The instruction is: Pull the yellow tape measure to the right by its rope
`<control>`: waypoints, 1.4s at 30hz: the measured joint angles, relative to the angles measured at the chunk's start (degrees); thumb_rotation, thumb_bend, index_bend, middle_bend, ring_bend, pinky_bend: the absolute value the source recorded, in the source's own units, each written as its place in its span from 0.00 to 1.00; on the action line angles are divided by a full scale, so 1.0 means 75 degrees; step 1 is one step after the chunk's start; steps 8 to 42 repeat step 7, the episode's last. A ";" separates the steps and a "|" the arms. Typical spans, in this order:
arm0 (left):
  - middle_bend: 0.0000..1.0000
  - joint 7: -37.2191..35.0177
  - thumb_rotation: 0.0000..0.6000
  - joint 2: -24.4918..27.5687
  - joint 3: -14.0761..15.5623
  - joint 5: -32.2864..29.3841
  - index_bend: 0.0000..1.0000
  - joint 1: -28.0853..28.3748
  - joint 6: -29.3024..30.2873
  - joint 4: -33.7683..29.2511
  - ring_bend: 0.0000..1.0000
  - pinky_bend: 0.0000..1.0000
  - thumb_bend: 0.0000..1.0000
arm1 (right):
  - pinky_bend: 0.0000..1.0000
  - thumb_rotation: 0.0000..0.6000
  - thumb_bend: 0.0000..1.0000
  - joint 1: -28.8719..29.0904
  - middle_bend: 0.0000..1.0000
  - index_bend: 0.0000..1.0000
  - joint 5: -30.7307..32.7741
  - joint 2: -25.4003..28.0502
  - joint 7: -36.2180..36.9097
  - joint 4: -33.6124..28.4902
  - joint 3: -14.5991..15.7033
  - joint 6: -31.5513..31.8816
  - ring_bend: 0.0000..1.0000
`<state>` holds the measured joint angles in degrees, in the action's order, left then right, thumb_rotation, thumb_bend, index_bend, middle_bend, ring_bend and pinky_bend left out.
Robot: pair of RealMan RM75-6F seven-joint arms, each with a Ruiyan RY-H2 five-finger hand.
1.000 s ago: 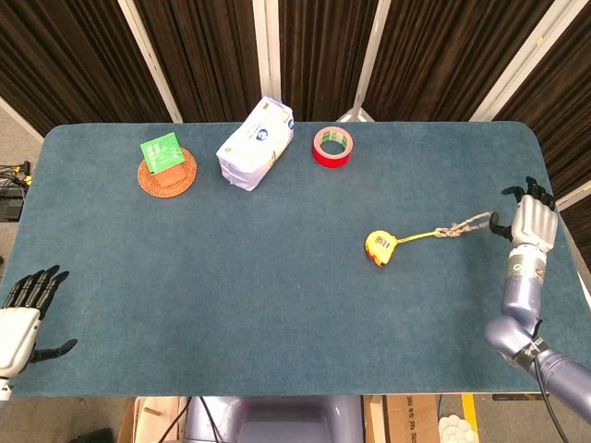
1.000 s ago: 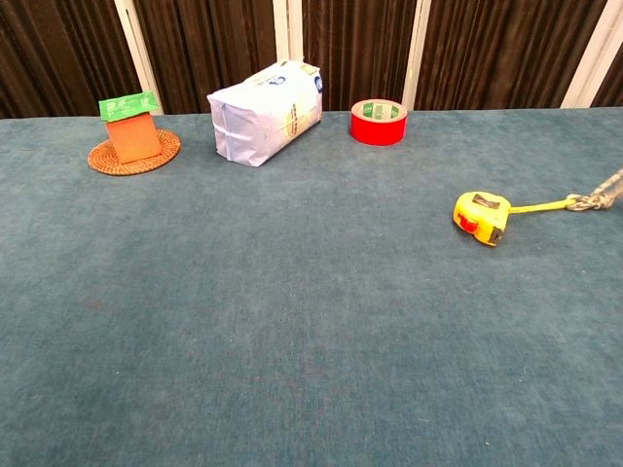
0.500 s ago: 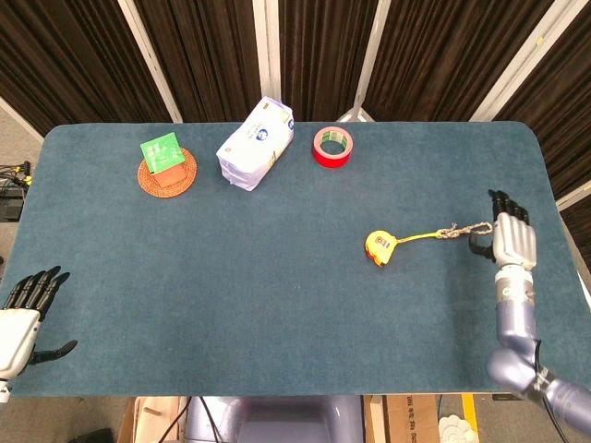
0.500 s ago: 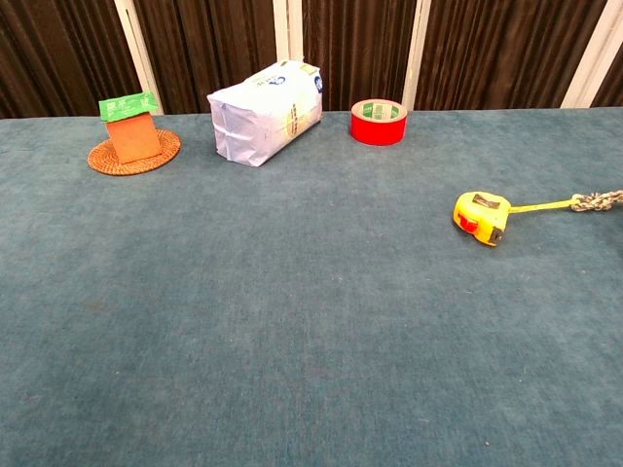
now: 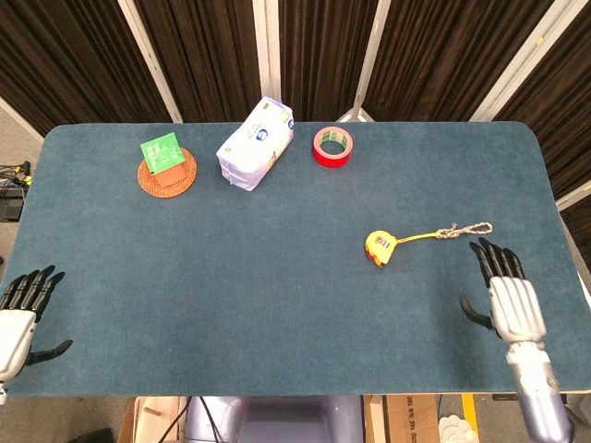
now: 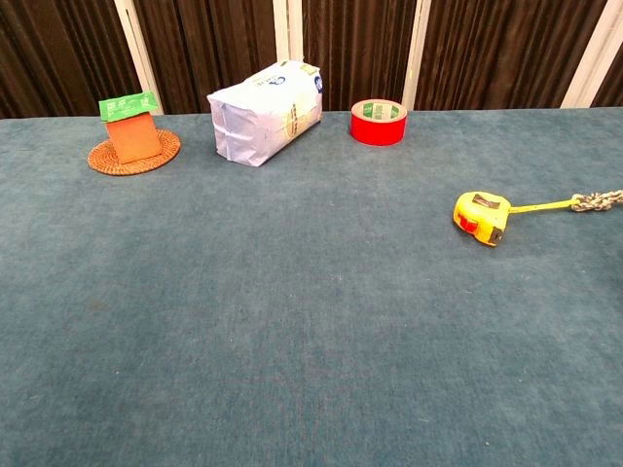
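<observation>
Moved: right hand (image 5: pixel 506 300) is now moving in the air at lower right, fingers spread wide, off the rope (image 5: pixel 466 229).
Left hand (image 5: pixel 20 314): held above the table at lower left, fingers spread, holding nothing.
Tape measure (image 5: pixel 379 247): lying right of centre, rope trailing right.
Far: red tape (image 5: pixel 332 147), white pack (image 5: pixel 256 143), coaster (image 5: pixel 167 172).

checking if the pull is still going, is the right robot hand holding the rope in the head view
No, the right robot hand is open with fingers spread, apart from the rope, which lies loose on the table.
</observation>
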<state>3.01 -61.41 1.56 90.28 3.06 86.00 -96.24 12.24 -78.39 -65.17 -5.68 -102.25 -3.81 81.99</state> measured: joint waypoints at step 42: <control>0.00 0.0176 1.00 -0.0047 -0.0020 0.0011 0.00 -0.0074 0.0132 0.0033 0.00 0.00 0.00 | 0.00 1.00 0.38 -0.0922 0.00 0.00 -0.1369 0.0018 0.0068 0.1069 0.0532 0.1568 0.00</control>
